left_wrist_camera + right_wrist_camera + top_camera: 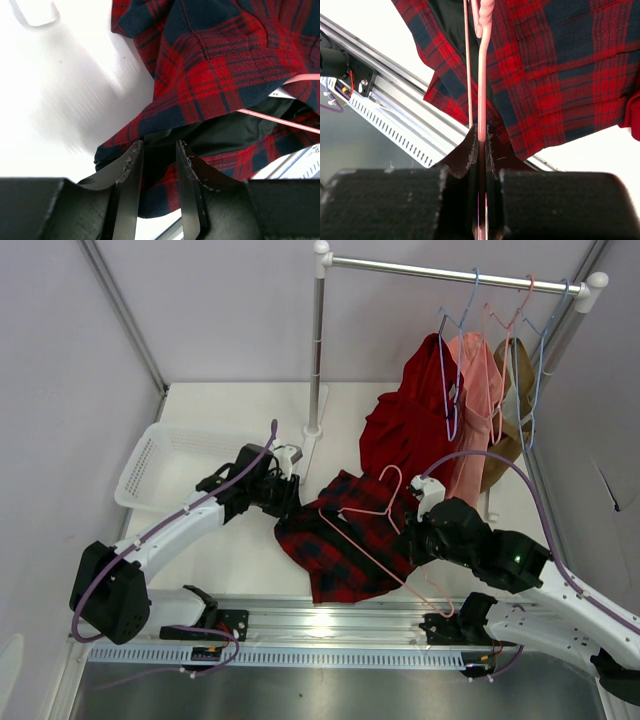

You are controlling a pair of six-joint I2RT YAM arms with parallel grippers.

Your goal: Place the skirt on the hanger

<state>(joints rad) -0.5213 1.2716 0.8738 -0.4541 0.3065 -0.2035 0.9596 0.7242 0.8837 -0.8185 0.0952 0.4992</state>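
the skirt (340,550) lies crumpled on the table (235,560) between the two arms, near the front edge. the hanger (482,75) rests across the top of it. the right gripper (481,137) is pressed together on the hanger's thin wire. the left gripper (159,160) stands partly spread, around a bunched fold at the skirt's left edge.

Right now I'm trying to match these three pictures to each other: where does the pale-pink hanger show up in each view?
Top external: the hanger lies across the plaid skirt, mid-picture.
Left wrist: only a thin stretch of its wire shows at the right edge, against the skirt.
Right wrist: its wire runs up the centre from the right gripper, shut on it.
Shared landmark: the skirt.
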